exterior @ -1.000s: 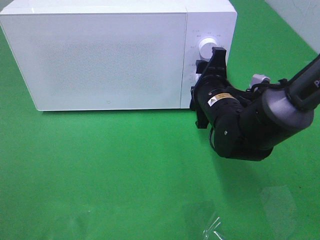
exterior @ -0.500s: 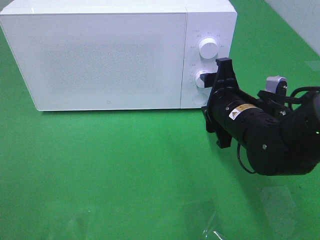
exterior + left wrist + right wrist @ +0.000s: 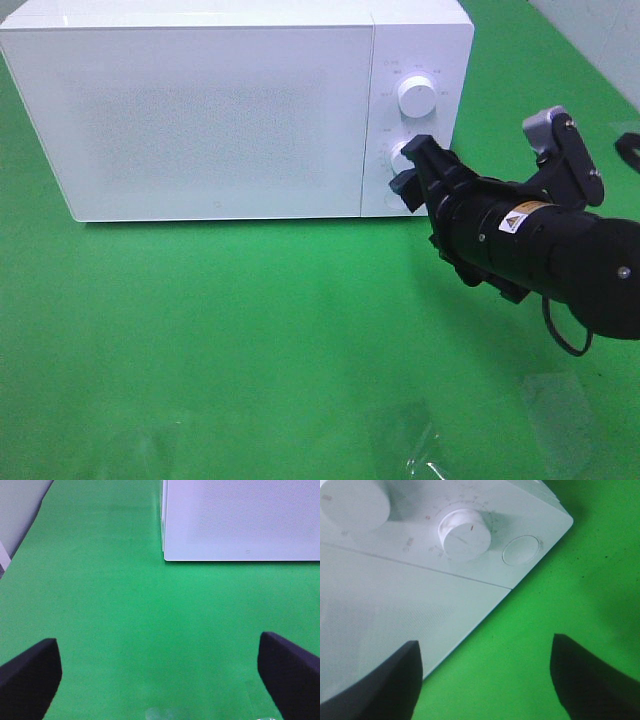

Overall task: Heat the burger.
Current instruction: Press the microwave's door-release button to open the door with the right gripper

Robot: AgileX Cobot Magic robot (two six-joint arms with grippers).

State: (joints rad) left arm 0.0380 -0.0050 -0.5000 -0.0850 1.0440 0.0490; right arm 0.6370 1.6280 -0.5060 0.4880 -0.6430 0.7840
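A green desk (image 3: 250, 330) fills the scene. On the left side, the left end effector (image 3: 160, 675) appears only in its own wrist camera. Its two dark fingers (image 3: 30, 675) are spread wide apart, with nothing but bare green surface between them. The near left corner of the microwave lies ahead of it, well apart.

A white microwave (image 3: 200, 110) stands at the back of the desk, and its wide door (image 3: 210, 120) is shut. The burger does not show in any view, so its place cannot be told.

On the microwave's right-hand panel, an upper knob (image 3: 416, 95) sits above a lower knob (image 3: 399, 153), with a round button (image 3: 521, 550) below them.

From the right, the black right arm (image 3: 540, 250) reaches across towards that panel. The right end effector (image 3: 410, 165) is level with the lower knob and just in front of it. Its wrist camera shows the fingers (image 3: 385, 680) apart and gripping nothing, with the lower knob ahead of them rather than between them.
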